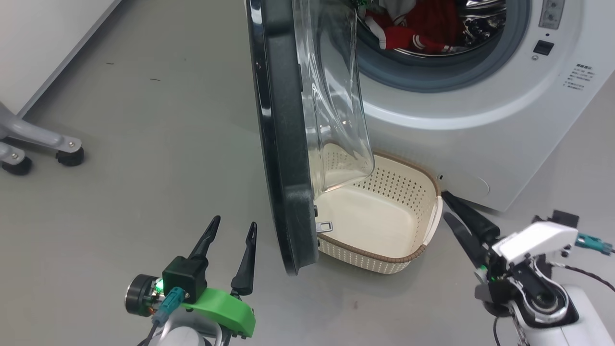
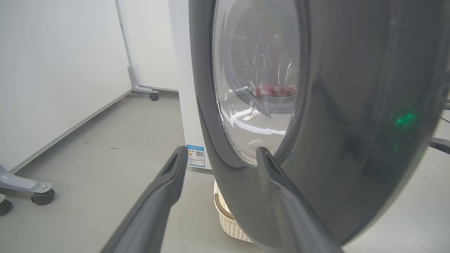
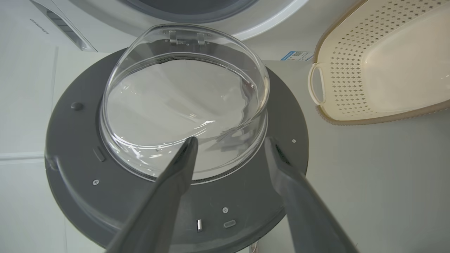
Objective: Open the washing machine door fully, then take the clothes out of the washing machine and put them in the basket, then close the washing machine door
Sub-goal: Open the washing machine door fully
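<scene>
1. Grey floor [image 1: 144, 144] runs from a white wall [image 1: 43, 43] to the washing machine [image 1: 480, 134] at the upper right of your head view. A wheeled stand foot [image 1: 43, 139] sits at the far left.
2. Your washing machine door [image 1: 281, 144] stands swung out, roughly square to the machine's front. You see it edge-on: its black rim runs as a long band from the top of the head view down toward you. Its glass bowl [image 1: 336, 96] bulges to the right.
3. Your basket [image 1: 384, 211] sits on the floor just before the machine, below the drum mouth, between the door and the right gripper [image 1: 445, 204]. One handle end faces that gripper.
4. Your clothes [image 1: 423, 29], red with white trim, lie inside the drum.
5. Your left gripper [image 1: 234, 222] has its fingers spread wide and holds nothing. It points up the view, just left of the door's lower edge. In the left wrist view one finger overlaps the door's outer rim; you cannot tell whether it touches.
6. Your right gripper is likewise spread and empty. It aims at the door's inner face, with its tips just beside the basket's rim.
7. The door's top and much of the drum are cut off. The basket's left end is hidden behind the door in the head view.
</scene>
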Controlling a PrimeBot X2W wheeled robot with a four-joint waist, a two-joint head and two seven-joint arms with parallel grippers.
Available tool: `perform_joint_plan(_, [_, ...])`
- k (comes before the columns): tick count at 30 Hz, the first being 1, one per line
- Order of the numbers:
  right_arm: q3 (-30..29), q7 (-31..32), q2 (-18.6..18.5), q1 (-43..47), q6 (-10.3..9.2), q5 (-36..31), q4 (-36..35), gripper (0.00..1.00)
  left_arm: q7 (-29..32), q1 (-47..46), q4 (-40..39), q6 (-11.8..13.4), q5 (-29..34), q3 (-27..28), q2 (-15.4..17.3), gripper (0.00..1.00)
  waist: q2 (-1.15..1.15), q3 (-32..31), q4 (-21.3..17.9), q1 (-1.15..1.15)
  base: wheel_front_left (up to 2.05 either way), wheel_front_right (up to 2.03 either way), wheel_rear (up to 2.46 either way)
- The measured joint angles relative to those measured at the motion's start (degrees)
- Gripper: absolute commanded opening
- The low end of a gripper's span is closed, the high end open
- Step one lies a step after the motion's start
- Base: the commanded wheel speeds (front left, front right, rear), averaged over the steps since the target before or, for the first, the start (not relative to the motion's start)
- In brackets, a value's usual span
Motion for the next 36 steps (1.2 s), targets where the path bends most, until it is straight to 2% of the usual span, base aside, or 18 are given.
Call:
perform_joint_plan(13, [0.6,-22.0,-4.2,8.9,0.32,-24.6,-4.0,1.00,0.0,1.6,0.7,0.0,0.0,0.6,0.1,1.00,0.00,-2.4,-1.3,0.00,0.00,0.00,0.00])
perform_joint_plan(17, [2.0,-29.4,-8.0,9.7,0.33,-36.4,-3.6,1.00,0.0,2.3,1.1,0.0,0.0,0.8,0.3,1.00,0.00,-3.0,-1.8,0.00,0.00,0.00,0.00])
perform_joint_plan(22, [3.6,-38.1,-10.3,10.4,0.22,-48.9,-2.8,1.00,0.0,2.7,1.7,0.0,0.0,0.7,0.7,1.00,0.00,-4.0,-2.5,0.00,0.00,0.00,0.00])
perform_joint_plan(24, [4.2,-41.3,-10.8,10.5,-1.08,-53.1,-2.8,1.00,0.0,2.9,1.8,0.0,0.0,0.7,0.7,1.00,0.00,-4.4,-2.7,0.00,0.00,0.00,0.00])
perform_joint_plan(29, [5.7,-40.0,-11.2,10.7,-4.08,-60.6,-2.8,1.00,0.0,3.1,1.9,0.0,0.0,0.7,0.8,1.00,0.00,-4.8,-2.9,0.00,0.00,0.00,0.00])
perform_joint_plan(33, [6.5,-39.6,-9.8,11.8,-6.38,-63.6,-2.4,1.00,0.0,3.1,2.0,0.0,0.0,0.7,0.8,1.00,0.00,-5.3,-2.9,0.00,0.00,0.00,0.00])
perform_joint_plan(36, [6.9,-39.3,-8.0,12.7,-7.40,-64.8,-2.2,1.00,0.0,3.2,2.0,0.0,0.0,0.8,0.9,1.00,0.00,-5.3,-2.9,0.00,0.00,0.00,0.00])
